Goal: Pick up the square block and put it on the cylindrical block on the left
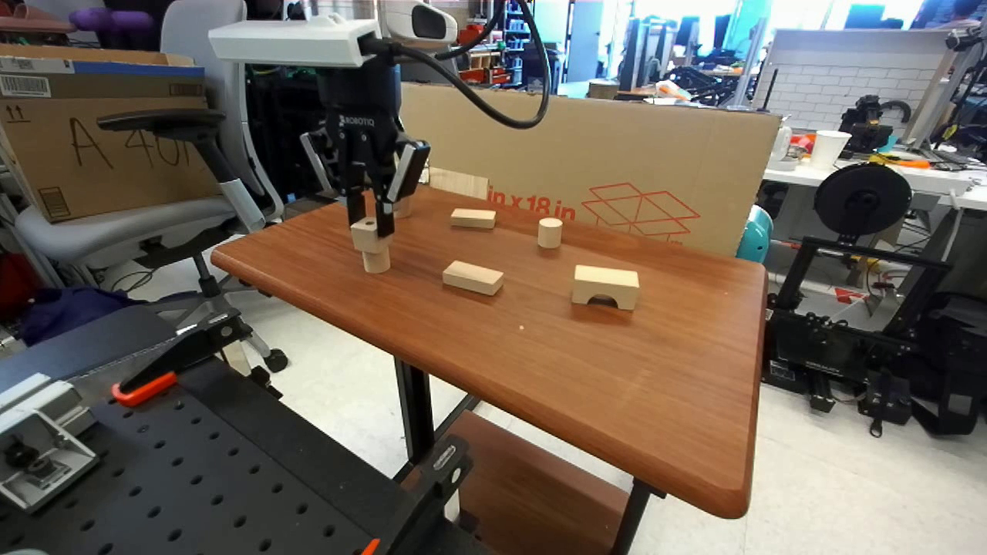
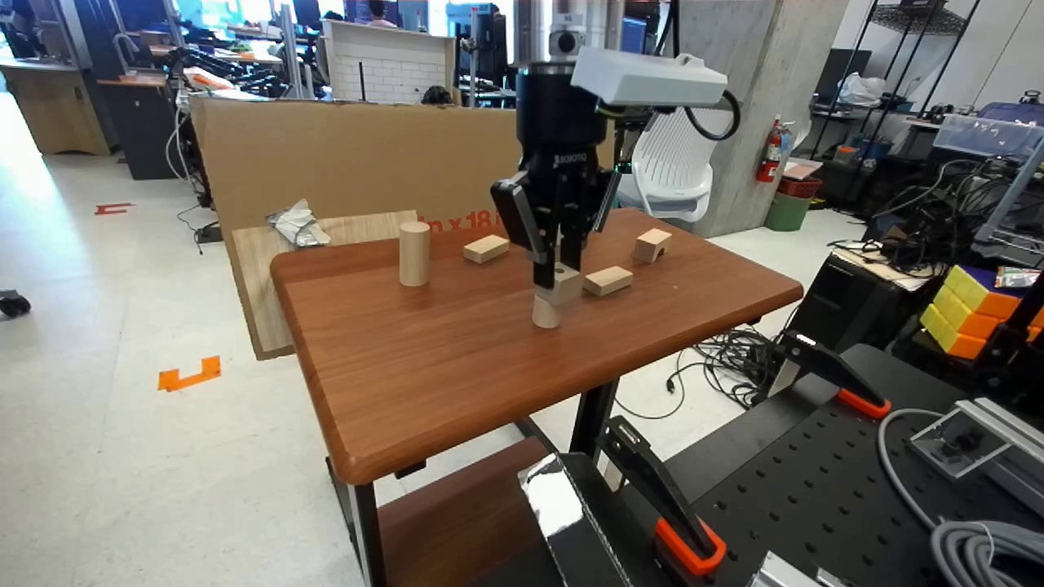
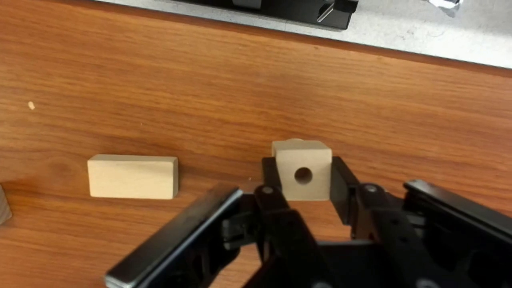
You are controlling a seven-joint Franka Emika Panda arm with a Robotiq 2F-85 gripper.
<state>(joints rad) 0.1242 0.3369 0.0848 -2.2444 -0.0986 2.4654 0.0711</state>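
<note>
The square block, a pale wooden cube with a round hole in its top, shows in both exterior views (image 1: 368, 236) (image 2: 564, 287) and the wrist view (image 3: 306, 192). My gripper (image 1: 371, 220) (image 2: 558, 262) (image 3: 305, 172) is shut on it, a finger against each side. The cylindrical block (image 1: 376, 262) (image 2: 546, 313) stands upright on the table directly under the cube. The cube sits at the cylinder's top, offset to one side; I cannot tell whether they touch. In the wrist view only a sliver of the cylinder (image 3: 295, 139) shows behind the cube.
On the wooden table (image 1: 655, 385) stand another short cylinder (image 1: 550, 233), a tall cylinder (image 2: 414, 254), two flat planks (image 1: 473, 279) (image 1: 473, 219) and an arch block (image 1: 605, 287). A cardboard sheet (image 1: 617, 169) rises along the table's far edge.
</note>
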